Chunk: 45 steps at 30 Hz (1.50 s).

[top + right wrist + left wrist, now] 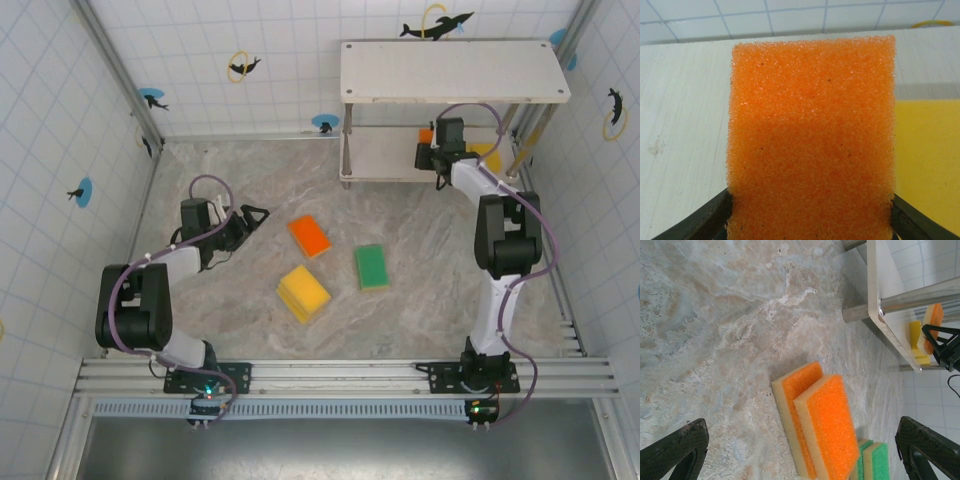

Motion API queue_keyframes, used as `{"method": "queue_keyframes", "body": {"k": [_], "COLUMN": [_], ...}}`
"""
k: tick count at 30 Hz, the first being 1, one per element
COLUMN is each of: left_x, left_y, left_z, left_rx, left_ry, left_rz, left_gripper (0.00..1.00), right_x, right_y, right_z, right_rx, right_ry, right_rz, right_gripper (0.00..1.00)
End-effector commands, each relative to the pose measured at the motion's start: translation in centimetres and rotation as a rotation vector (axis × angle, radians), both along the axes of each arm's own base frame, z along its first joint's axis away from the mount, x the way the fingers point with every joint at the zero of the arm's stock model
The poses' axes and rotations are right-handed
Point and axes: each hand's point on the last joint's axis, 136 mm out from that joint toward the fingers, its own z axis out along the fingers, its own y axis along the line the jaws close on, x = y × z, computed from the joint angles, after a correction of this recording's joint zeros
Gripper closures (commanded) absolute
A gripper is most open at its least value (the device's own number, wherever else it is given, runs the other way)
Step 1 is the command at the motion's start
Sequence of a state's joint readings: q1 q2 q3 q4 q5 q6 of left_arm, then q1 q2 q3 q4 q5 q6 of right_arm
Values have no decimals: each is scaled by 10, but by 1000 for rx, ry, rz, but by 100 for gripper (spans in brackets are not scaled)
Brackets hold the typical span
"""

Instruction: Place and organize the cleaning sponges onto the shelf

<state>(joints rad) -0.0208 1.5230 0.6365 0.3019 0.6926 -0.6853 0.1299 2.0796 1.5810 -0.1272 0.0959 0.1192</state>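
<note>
our right gripper [430, 150] is closed on an orange sponge [810, 135], one finger pressed against each side, so the block's broad, coarse, open-pored face is turned toward the wrist camera. we judge it is held this way so it can be set down on the lower board [680, 125] of the shelf [455, 70], which stands at the far right corner of the table [200, 170]. the sponge hangs over that board, but we cannot tell whether it touches it. just to its right a yellow sponge [927, 160] lies flat on the same board, so the orange one looks meant to go beside it in a row. our left gripper [248, 218] hovers wide open and empty over the table's left side, aimed at two overlapping orange sponges [825, 430] with pale backing near the table's middle. a yellow stack [303, 293] and two stacked green sponges [371, 266] lie close by, none of them shelved yet.
</note>
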Motion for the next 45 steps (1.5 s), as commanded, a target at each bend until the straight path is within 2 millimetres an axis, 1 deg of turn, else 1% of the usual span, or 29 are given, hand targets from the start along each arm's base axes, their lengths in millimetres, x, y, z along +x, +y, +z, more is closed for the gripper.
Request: {"method": "queue_keyframes", "body": {"k": [1, 12, 13, 18, 30, 45], "left_x": [7, 9, 9, 9, 11, 12], "left_y": [-5, -4, -5, -5, -5, -6], "left_z": [9, 6, 6, 5, 4, 3], "left_rx": [-7, -9, -8, -12, -13, -18], "left_ry": [-38, -31, -31, -26, -23, -22], "left_rz": [-26, -24, -24, -26, -25, -30], "left_gripper": [2, 2, 2, 3, 2, 2], "right_x": [8, 15, 11, 14, 16, 18], "right_y": [3, 4, 3, 1, 0, 1], "right_z": [0, -5, -10, -9, -14, -13], "right_rx": [8, 12, 10, 10, 4, 16], "right_ry": [2, 11, 39, 39, 62, 60], "right_rz": [11, 36, 37, 41, 41, 49], "right_gripper": [34, 33, 33, 32, 30, 23]}}
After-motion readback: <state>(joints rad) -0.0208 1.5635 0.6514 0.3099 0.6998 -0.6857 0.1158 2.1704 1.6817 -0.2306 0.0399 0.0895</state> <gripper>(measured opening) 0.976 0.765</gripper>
